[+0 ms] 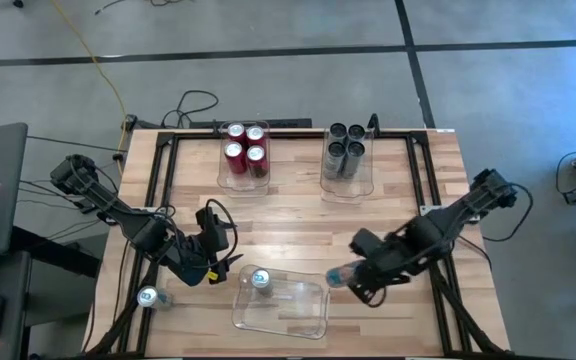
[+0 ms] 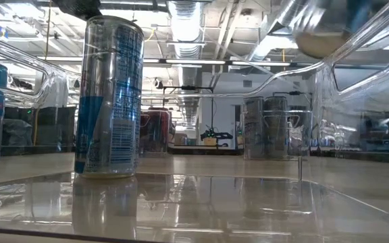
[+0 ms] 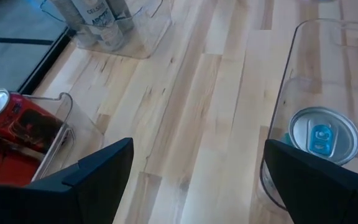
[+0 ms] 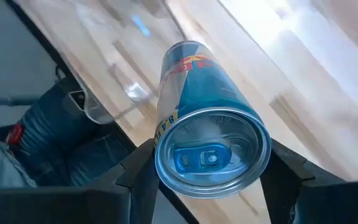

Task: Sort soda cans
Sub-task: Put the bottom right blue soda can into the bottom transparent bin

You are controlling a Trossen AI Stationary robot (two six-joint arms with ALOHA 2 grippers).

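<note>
- The right gripper (image 1: pixel 353 283) is clamped on a silver-and-blue can (image 1: pixel 338 276); in the right wrist view the two dark fingers (image 4: pixel 138 177) press its sides just below the silver top (image 4: pixel 211 152).
- The held can is tilted, its long axis running from the gripper out toward the near clear bin (image 1: pixel 308 318), which lies just beyond the can's far end, on the side toward the left arm. That short gap, and the need to bring the can upright, looks like what the next move depends on.
- The right arm is plainly the nearer one to that bin's open side; the left gripper (image 1: pixel 211 268) hangs at the bin's other end with its fingers spread wide and nothing between them.
- Just beside the left gripper, one silver-and-blue can (image 1: pixel 259 279) stands upright inside the near bin; another (image 1: pixel 148 296) stands on the table on the outer side of the left arm, outside any bin.
- Well beyond both grippers, four red cans (image 1: pixel 244 145) fill one far bin and four dark grey cans (image 1: pixel 345 146) another.
- The cans are slim, smooth metal cylinders with glossy printed walls and pull-tab tops, likely slippery if the grip is slack.
- The bins are thin clear plastic with rounded corners; the table (image 1: pixel 298 225) is pale wood planking with a matt grain.
</note>
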